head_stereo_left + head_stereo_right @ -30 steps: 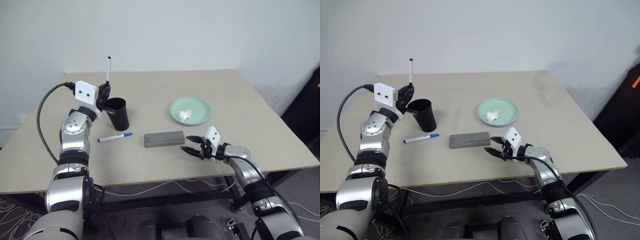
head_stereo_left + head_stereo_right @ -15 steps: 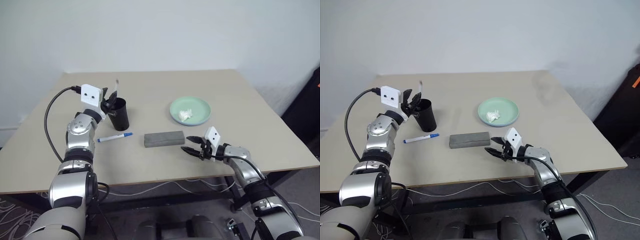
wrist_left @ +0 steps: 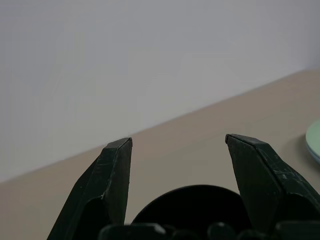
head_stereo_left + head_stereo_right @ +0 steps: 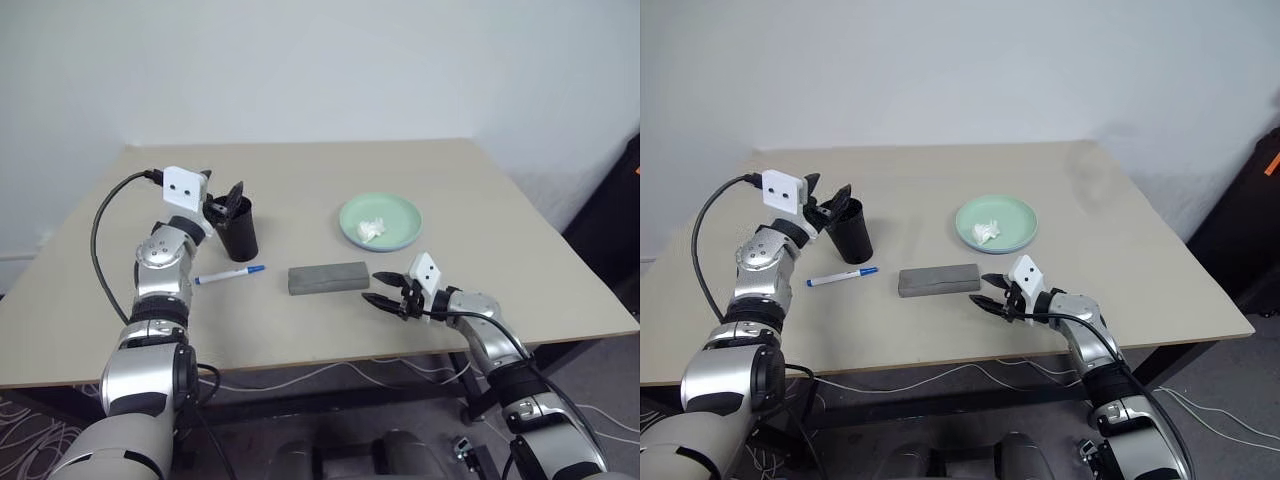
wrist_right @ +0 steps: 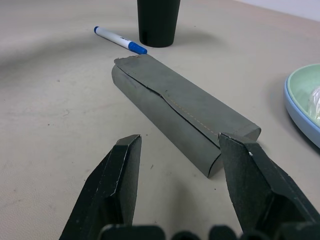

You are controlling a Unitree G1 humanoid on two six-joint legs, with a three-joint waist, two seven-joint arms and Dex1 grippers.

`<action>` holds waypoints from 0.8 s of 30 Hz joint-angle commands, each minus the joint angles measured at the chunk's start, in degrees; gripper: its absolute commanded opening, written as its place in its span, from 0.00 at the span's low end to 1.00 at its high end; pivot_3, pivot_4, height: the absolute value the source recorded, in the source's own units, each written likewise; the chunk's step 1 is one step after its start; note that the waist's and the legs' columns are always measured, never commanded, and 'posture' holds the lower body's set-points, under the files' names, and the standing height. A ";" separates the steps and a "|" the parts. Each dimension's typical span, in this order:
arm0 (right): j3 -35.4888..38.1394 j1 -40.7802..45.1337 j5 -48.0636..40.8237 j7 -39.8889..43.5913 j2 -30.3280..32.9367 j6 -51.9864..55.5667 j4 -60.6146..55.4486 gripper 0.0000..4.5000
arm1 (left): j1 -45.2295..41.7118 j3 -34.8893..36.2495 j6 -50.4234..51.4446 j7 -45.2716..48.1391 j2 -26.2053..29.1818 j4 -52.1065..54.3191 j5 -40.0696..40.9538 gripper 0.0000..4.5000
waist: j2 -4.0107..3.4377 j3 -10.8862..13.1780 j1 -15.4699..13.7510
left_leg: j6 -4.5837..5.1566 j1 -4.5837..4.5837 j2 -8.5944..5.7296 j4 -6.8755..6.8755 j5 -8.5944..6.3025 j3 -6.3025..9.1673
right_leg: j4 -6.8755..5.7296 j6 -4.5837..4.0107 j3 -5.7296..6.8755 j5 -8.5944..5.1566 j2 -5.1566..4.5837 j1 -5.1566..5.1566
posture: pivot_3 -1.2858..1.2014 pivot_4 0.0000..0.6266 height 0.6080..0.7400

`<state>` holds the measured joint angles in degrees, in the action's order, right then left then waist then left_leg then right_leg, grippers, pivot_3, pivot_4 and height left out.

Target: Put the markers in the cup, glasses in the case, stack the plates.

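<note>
The black cup [image 4: 239,230] stands at the table's left, and my left gripper [image 4: 225,200] hangs open just above its rim with nothing between its fingers. A blue-capped marker [image 4: 230,274] lies flat on the table in front of the cup. To its right lies the grey case [image 4: 328,277], closed. My right gripper [image 4: 385,288] is open just off the case's right end, pointing at it. A mint green plate [image 4: 393,213] rests on a light blue plate [image 5: 299,125] behind the case. The glasses are out of view.
A small white paper wad [image 4: 371,229] lies on the green plate. The beige table's near edge is close to my right gripper. A black cable [image 4: 100,230] loops off my left wrist.
My left gripper lowered to the cup's rim and opened. The black-capped marker it held upright dropped into the cup. The right arm stayed still.
</note>
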<state>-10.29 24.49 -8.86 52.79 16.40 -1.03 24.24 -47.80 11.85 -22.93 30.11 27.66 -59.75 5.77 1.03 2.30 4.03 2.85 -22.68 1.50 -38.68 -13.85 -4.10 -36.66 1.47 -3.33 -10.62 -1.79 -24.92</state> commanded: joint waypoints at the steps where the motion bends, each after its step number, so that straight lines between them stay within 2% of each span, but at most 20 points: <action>1: 0.67 1.87 -0.22 0.27 -0.17 -1.27 -0.85 0.59 | -1.12 0.61 -0.14 0.25 0.17 2.67 1.32 0.69 | 0.00 0.00 0.00 | 0.00 0.00 0.00 0.00 0.00 0.00 | 0.00 0.00 0.00 0.00 0.00 0.00 | 0.52 0.00 1.00; 2: 0.67 1.87 -0.21 0.27 -0.18 -1.27 -0.85 0.59 | -1.10 0.62 -0.10 0.26 0.17 2.73 1.32 0.69 | 0.00 0.00 0.00 | 0.00 0.00 0.00 0.00 0.00 0.00 | 0.00 0.00 0.00 0.00 0.00 0.00 | 0.52 0.00 1.00; 4: 0.63 1.74 -0.21 0.42 -0.08 -1.30 -0.91 0.59 | -0.91 -0.52 12.19 16.85 4.36 11.93 7.58 0.69 | 0.11 0.07 0.11 | 0.00 0.00 0.00 0.00 0.00 0.00 | 0.00 0.00 0.00 0.00 0.00 0.00 | 0.52 0.00 1.00; 6: 0.63 1.69 -0.20 0.50 -0.06 -1.32 -0.92 0.59 | -0.26 -0.89 19.19 24.35 6.37 17.51 10.69 0.69 | 0.24 0.15 0.29 | -0.01 -0.13 0.02 0.00 0.01 -0.02 | -0.03 -0.12 0.00 -0.05 0.06 -0.17 | 0.52 0.00 1.00; 10: 0.60 2.43 -0.06 0.71 -0.31 -1.60 0.00 0.59 | 1.13 -6.61 28.42 38.79 16.17 23.32 8.51 0.69 | 0.23 0.15 1.04 | 0.01 -0.24 0.01 0.07 0.01 -0.03 | -0.01 -0.12 -0.04 -0.05 0.06 -0.33 | 0.52 0.00 1.00; 17: 0.65 3.28 0.31 0.51 -1.09 -2.42 1.49 0.59 | -1.48 -13.16 31.08 47.23 21.68 22.40 3.31 0.69 | 0.24 0.17 0.79 | 0.04 -0.18 0.07 0.07 0.04 0.01 | -0.02 -0.18 -0.02 -0.10 0.03 -0.28 | 0.52 0.00 1.00; 24: 1.02 3.33 0.43 0.23 -1.16 -2.56 1.68 0.59 | -4.56 -22.96 24.19 49.26 23.82 14.38 -9.10 0.69 | 0.24 0.18 0.77 | 0.06 -0.24 0.09 0.08 0.05 -0.02 | -0.02 -0.17 -0.06 -0.10 -0.02 -0.36 | 0.52 0.00 1.00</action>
<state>-10.30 26.32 -8.22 53.27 15.01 -2.60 26.79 -49.92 -9.61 3.61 79.47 50.38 -44.17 -0.29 1.27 2.48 4.80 2.97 -22.93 1.56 -38.59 -13.77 -4.12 -36.68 1.30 -3.38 -10.72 -1.80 -25.29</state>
